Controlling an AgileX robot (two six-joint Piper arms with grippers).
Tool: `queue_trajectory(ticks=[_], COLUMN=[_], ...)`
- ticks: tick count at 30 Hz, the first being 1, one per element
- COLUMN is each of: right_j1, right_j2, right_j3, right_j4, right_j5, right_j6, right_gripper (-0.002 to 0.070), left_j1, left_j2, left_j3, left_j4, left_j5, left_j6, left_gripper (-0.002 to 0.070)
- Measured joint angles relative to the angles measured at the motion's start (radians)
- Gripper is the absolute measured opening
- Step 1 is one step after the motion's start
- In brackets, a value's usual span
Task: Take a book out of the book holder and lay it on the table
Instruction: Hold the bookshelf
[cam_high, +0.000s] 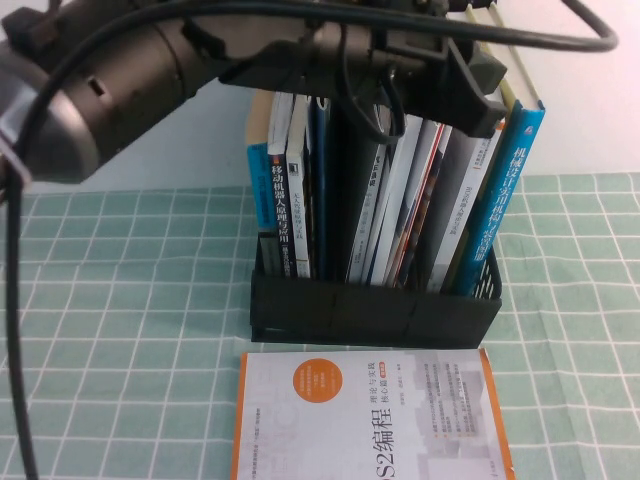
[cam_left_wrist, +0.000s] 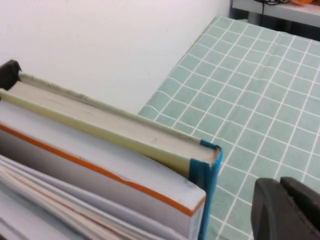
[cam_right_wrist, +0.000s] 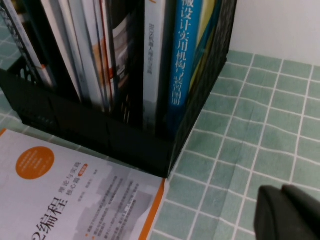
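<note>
The book (cam_high: 508, 190) stands upright in the book holder (cam_high: 375, 310), blue spine outward, accessible from above. The left hand (cam_high: 470, 75) hovers over it, closed and empty. The right hand (cam_right_wrist: 290, 215) is pressed together, empty, above the desk (cam_right_wrist: 260, 135).

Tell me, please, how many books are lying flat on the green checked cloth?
1: the white book with orange edges, lying directly before the black plastic book holder. Others stand inside the holder.

The book holder (cam_high: 370, 310) is black matt plastic, with perforated side walls. The table (cam_high: 120, 300) wears a soft matt cloth. The book (cam_high: 515, 170) has a glossy blue spine and rough paper edges. The white book (cam_high: 400, 420) has a smooth, slightly shiny cover.
</note>
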Motion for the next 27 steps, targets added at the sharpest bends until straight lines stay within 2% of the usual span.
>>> queue_trajectory(ticks=[14, 20, 27], right_j1=[0.0, 0.002, 0.002], right_j2=[0.077, 0.134, 0.217], right_j3=[0.0, 0.002, 0.002], right_j4=[0.035, 0.191, 0.428], right_j5=[-0.014, -0.021, -0.053], right_j6=[-0.034, -0.193, -0.465], right_gripper=[-0.0002, -0.0002, 0.0018], left_j1=[-0.004, -0.01, -0.012], left_j2=[0.201, 0.21, 0.204], left_j3=[-0.156, -0.167, -0.182], left_j4=[0.043, 0.108, 0.325], left_j5=[-0.016, -0.016, 0.013], left_j6=[0.006, -0.017, -0.202], left_gripper=[-0.0003, -0.0003, -0.0003])
